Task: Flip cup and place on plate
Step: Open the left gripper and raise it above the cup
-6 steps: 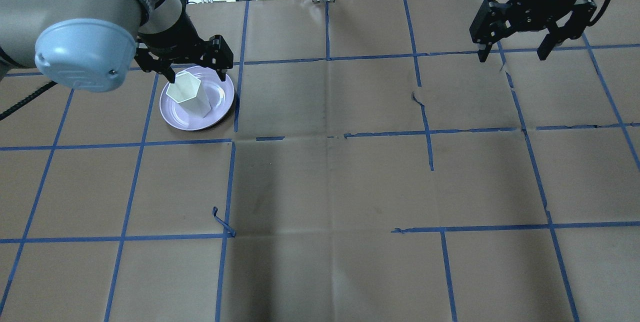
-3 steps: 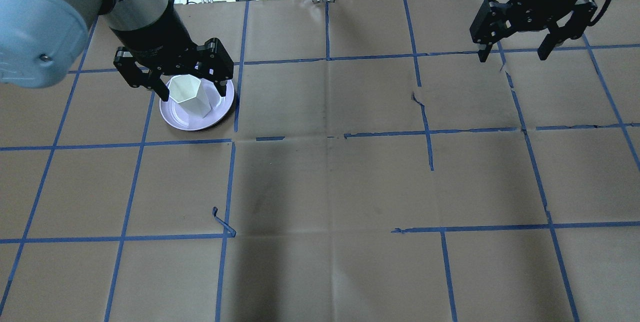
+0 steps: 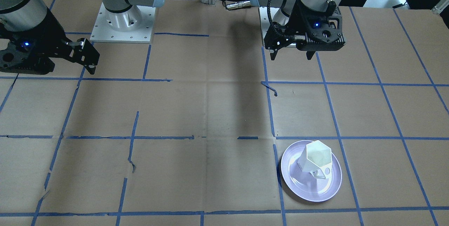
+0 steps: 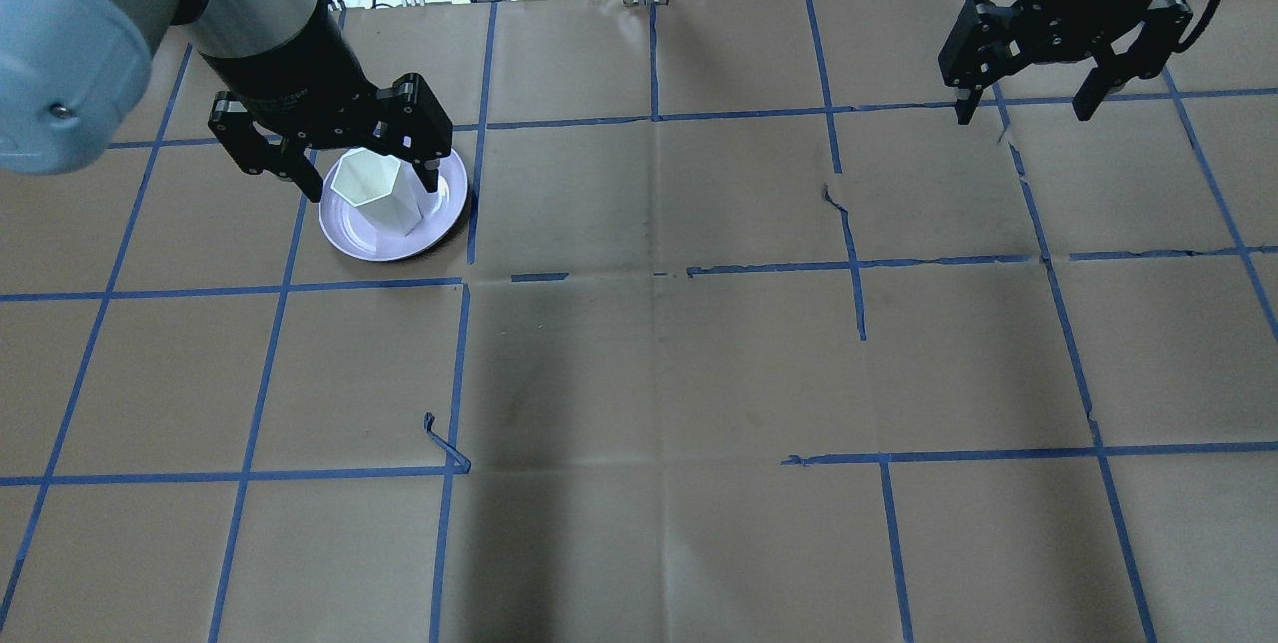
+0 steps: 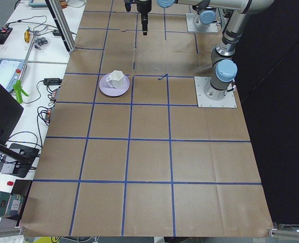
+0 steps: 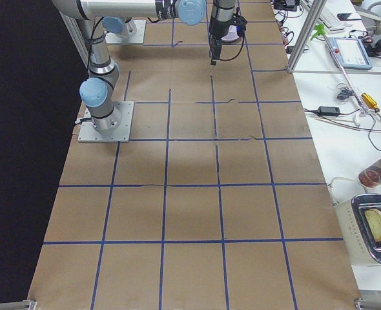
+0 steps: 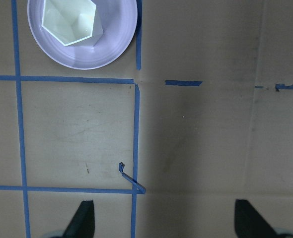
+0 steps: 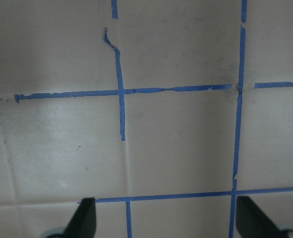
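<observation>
Overhead exterior view tells you the release is done. The left gripper (image 4: pixel 371 186), which was already open and high above the cup a second ago, has lifted away with its jaws spread and empty. The cup (image 4: pixel 379 192) stands alone, mouth up, on the plate (image 4: pixel 344 236). Your right gripper (image 4: pixel 1021 112) hangs spread and empty, well apart and unmoved. The task looks finished to me; you need only retract that arm.
</observation>
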Controlling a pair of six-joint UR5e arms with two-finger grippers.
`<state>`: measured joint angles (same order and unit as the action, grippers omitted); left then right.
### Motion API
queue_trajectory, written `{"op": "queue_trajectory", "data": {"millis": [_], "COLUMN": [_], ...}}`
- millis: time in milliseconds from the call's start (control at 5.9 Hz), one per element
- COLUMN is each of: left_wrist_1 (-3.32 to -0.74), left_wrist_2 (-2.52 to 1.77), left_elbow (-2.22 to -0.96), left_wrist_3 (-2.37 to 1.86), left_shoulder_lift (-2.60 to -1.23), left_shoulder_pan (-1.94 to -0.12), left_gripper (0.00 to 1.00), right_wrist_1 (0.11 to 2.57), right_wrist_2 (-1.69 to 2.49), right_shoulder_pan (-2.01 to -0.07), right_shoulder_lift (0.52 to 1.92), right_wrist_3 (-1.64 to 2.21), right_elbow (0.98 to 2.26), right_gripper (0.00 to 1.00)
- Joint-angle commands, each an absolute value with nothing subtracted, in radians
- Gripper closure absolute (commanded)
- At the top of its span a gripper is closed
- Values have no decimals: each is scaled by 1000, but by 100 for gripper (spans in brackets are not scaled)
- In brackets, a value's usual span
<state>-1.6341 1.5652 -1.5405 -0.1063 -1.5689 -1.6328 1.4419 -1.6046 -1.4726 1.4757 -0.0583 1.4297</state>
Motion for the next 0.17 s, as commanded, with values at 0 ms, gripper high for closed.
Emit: {"op": "queue_trajectory", "data": {"millis": [0], "left_wrist_1": [-1634], "left_wrist_2": [1566], "left_elbow": [-1540], "left_wrist_3": [-107], "left_shoulder_lift": [-1568], "left_shoulder_pan": [-1631], "left_gripper": [1], "right_wrist_1": [1442], "right_wrist_2": [-1605], "right_shoulder_pan": [-1473], "right_shoulder_lift": [1476], "right_wrist_3": [-58], "right_elbow": [1430], "right_gripper": [0]}}
